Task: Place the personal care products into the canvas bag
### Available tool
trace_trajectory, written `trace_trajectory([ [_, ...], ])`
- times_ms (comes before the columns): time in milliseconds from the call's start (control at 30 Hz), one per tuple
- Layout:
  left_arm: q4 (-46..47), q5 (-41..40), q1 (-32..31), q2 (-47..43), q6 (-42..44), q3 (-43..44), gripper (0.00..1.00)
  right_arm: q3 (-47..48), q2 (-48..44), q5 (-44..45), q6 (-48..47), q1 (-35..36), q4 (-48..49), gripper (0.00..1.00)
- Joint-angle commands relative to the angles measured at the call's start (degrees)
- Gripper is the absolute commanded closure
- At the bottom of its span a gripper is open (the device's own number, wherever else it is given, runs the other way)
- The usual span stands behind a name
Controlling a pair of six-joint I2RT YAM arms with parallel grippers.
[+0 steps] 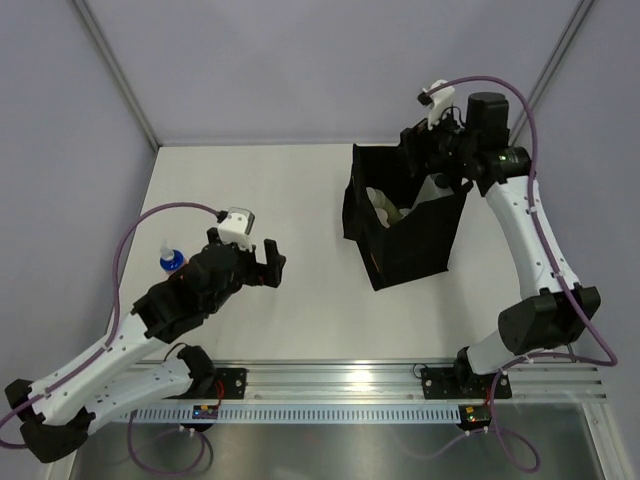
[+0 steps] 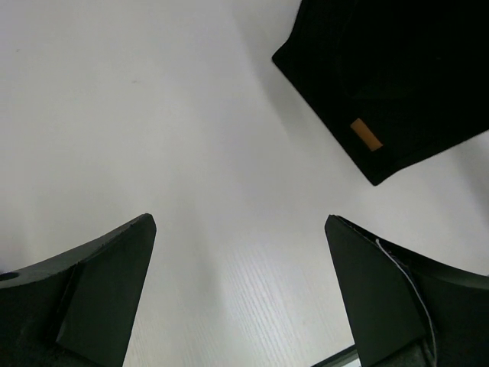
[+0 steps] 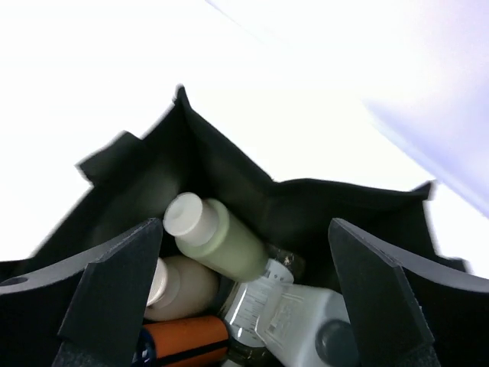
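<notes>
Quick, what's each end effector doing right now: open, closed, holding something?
The left end effector: open, holding nothing.
The right end effector: open, holding nothing, over the canvas bag.

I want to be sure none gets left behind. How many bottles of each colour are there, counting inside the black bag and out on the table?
Orange: 2 (packed orange bottle, loose orange bottle)
Olive-green bottle: 1
Beige bottle: 1
White bottle: 1
Clear bottle: 1
Total: 6
</notes>
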Motion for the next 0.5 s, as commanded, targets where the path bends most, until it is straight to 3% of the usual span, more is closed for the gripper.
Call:
trace_trajectory([
  [0, -2.30, -9.06, 0.08, 2.11, -6.44, 3.97, 0.01, 4.45, -4.85, -5.11, 4.75, -2.39, -5.48, 0.00],
  [167, -10.81, -19.78, 2.00, 8.25, -12.06, 6.87, 0.01, -1.15, -14.51, -27.34, 1.51, -4.07, -11.30, 0.01],
  [267, -14.77, -20.85, 7.18, 9.67, -16.63, 7.84, 0.01, -8.89, -22.41, -30.26, -1.28, -4.07, -10.42, 0.01],
  [400, -18.03, -20.50, 17.19, 11.43, -20.94, 7.58, 0.02, -15.75, -31.20, -26.67, -5.25, -4.24, -11.30, 0.00],
  [467, -20.40, -21.90, 19.14, 12.05, -23.93, 7.75, 0.03, -20.05, -33.67, -26.04, -4.48, -5.21, -7.73, 0.00],
])
